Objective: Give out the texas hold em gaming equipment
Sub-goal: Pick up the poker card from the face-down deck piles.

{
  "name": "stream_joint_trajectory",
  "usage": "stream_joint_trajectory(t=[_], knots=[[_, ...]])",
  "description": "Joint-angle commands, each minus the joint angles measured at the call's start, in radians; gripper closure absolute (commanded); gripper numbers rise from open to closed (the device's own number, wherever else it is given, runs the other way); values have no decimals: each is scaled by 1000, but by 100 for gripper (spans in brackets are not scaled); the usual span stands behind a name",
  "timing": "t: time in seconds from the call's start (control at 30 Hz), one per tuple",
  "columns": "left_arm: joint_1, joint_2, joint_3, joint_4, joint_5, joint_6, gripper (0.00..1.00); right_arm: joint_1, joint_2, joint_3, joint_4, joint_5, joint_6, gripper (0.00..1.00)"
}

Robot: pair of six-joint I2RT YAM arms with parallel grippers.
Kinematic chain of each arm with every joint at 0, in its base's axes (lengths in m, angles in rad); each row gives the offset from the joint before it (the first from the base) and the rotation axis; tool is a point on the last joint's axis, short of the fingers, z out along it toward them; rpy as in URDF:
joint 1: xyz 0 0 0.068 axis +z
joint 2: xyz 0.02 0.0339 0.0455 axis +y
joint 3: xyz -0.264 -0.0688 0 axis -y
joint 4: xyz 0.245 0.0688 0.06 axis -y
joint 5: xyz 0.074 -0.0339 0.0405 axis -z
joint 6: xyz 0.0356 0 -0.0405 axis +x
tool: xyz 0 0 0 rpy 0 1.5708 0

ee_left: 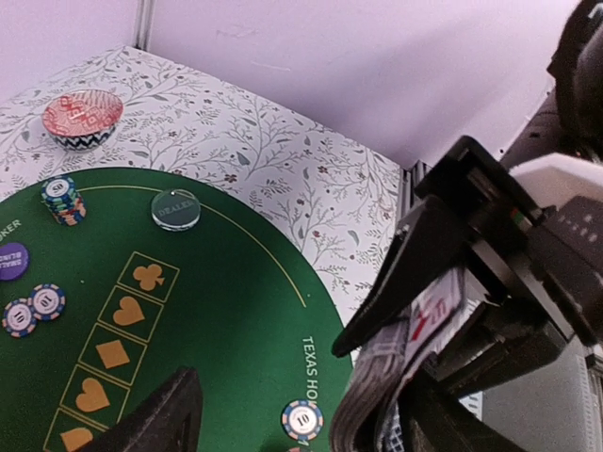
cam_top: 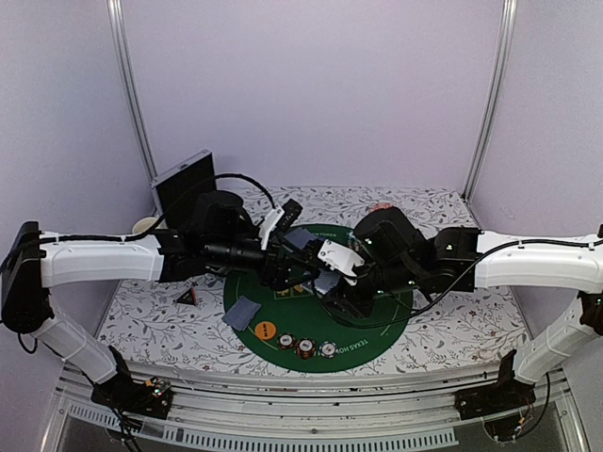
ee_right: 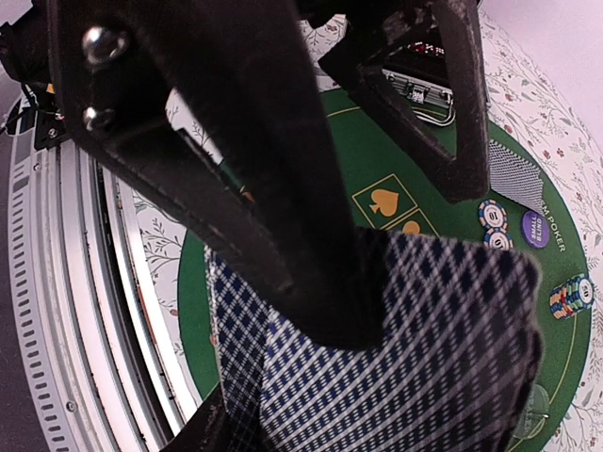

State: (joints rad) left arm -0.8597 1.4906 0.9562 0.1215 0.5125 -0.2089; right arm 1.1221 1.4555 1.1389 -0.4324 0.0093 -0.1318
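The right gripper [ee_right: 292, 367] is clamped on the deck of playing cards [ee_right: 424, 348], holding it above the middle of the round green poker mat [cam_top: 278, 313]. The deck is tilted rather than flat, and in the left wrist view its long edge slants upward. The backs show a dark blue and white diamond lattice, and one white face has red print. The left gripper [cam_top: 292, 250] sits just beside the deck with its jaws spread wide, gripping nothing.

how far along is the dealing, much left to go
Done: one card lies face down at the left of the green mat, another by the purple disc; chips line the near edge. In hand: the right gripper clamps the deck, the left gripper open beside it. Left: most of the deck looks undealt.
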Motion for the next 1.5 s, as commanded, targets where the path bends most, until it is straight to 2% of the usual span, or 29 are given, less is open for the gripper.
stream_joint_trajectory(t=[0.0, 0.13, 0.5, 0.6, 0.83, 1.03, 1.13, 1.47], knots=[[-4, -37, -4, -7, -83, 14, 31, 11, -12, 18, 29, -7, -11, 56], [-4, -32, 25, -79, -118, 20, 40, 11, -17, 16, 26, -1, -14, 56], [-2, -93, -1, -72, -118, 42, 42, 12, -33, -1, 20, 17, -12, 56], [-3, -98, -6, -78, -109, 48, 46, 11, -33, -2, 20, 17, -10, 56], [-3, -101, -15, -69, 10, 47, 67, 11, -37, 2, 20, 22, -11, 56], [-4, -140, -33, -74, 19, 62, 91, 11, -44, -1, 17, 29, -11, 56], [-3, -161, -42, -68, 24, 68, 99, 11, -43, -2, 17, 32, -10, 56], [-2, -201, -39, -91, 62, 83, 100, 12, -49, -12, 15, 46, -11, 56]])
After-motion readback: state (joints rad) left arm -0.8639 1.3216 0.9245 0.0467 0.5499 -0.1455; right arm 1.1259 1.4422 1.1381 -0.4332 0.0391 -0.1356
